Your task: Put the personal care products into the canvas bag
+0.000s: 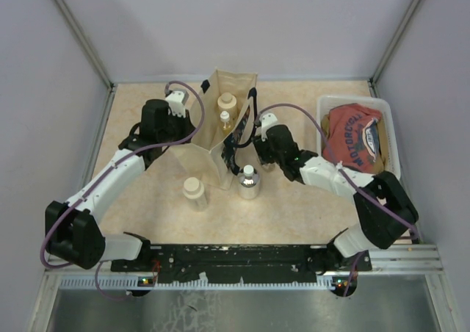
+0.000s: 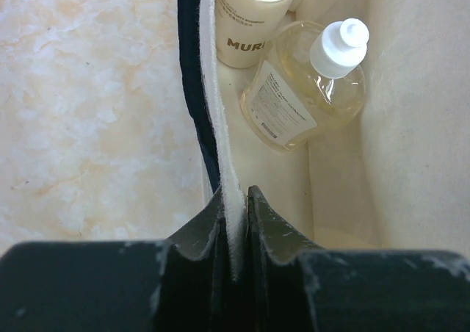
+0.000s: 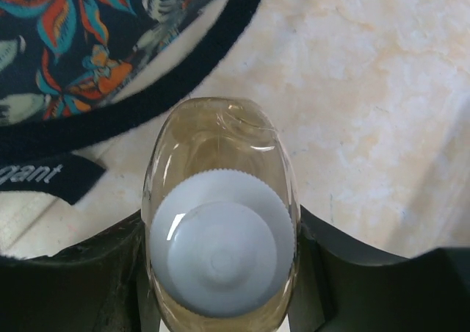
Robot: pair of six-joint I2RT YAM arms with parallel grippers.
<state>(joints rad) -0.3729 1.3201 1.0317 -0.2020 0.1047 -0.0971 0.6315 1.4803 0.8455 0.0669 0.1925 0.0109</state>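
Observation:
The canvas bag (image 1: pixel 239 82) stands open at the table's middle back. Inside it are a cream jar (image 1: pixel 227 100) and a slim amber bottle (image 1: pixel 225 118); both show in the left wrist view, the jar (image 2: pixel 253 16) and the bottle (image 2: pixel 305 89). My left gripper (image 1: pixel 196 126) is shut on the bag's left rim (image 2: pixel 233 192). My right gripper (image 1: pixel 263 156) is shut on the second slim amber bottle (image 3: pixel 220 229), just right of the bag, beside its navy strap (image 3: pixel 147 104). A second cream jar (image 1: pixel 194 189) and the round silver bottle (image 1: pixel 248 183) stand on the table in front of the bag.
A white plastic tub (image 1: pixel 391 123) with a red shirt (image 1: pixel 352 130) sits at the right edge. Grey walls close in the back and both sides. The bag's dark tag (image 3: pixel 44 174) lies next to the right gripper.

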